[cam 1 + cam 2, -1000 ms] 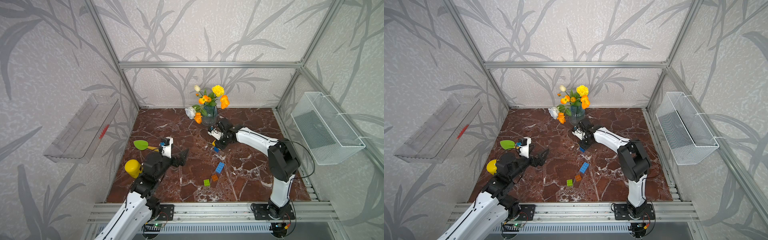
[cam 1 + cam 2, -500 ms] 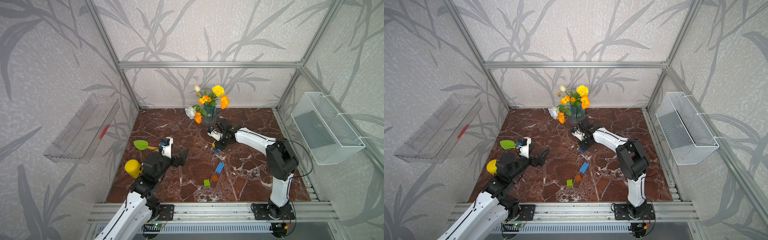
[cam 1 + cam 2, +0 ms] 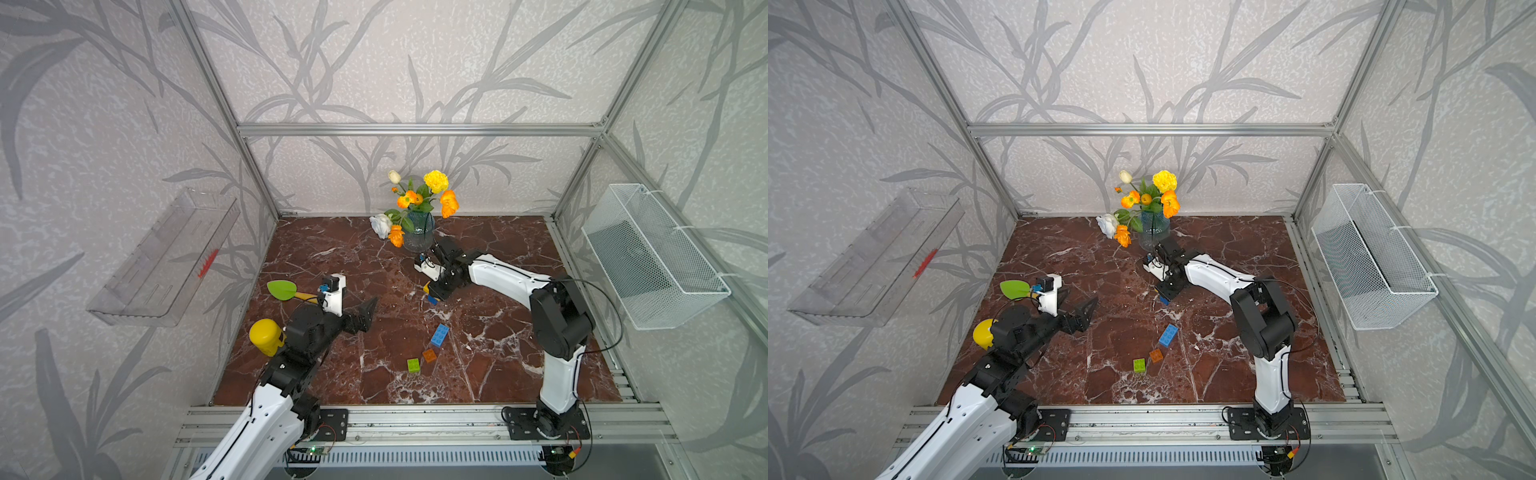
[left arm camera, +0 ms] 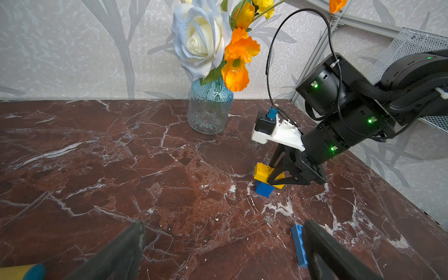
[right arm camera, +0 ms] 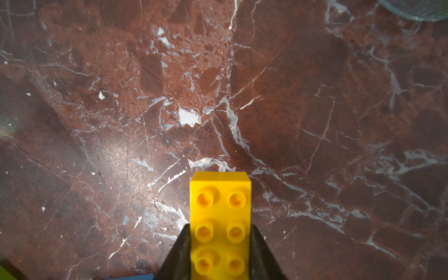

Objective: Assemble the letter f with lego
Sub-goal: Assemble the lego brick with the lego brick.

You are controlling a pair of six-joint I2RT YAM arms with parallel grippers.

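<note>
Not much moved over the last second, honestly: the right arm's elbow crept a little inward, while the right end effector (image 4: 272, 179) stayed clamped on the long yellow brick (image 4: 263, 171) at the same spot in front of the flower vase (image 3: 417, 237). The loose bricks and the left arm sat where they were before.

From the right wrist view you could see both black fingers (image 5: 179, 254) pressed against the long sides of the yellow brick, with its front end sticking out past them, studs up. The left wrist view showed that brick sitting on top of the short blue brick (image 4: 264, 189), which was down on the marble surface (image 3: 332, 257). The yellow one overhung the blue one. Whether the studs were fully seated, I couldn't tell.

The other pieces were well apart from that stack, closer to the front edge. The long blue brick (image 3: 439, 335) lay at a slant, the small orange brick (image 3: 429, 355) was just below it, and the small green brick (image 3: 413, 365) was right beside the orange one. None of them were touching in both top views.

The left end effector (image 4: 223, 225) hung over the left middle of the surface with its fingers spread wide and nothing between them. It was pointed toward the stack.

Behind the left arm were the yellow jar (image 3: 266, 336) and the green toy shovel (image 3: 281, 289).
</note>
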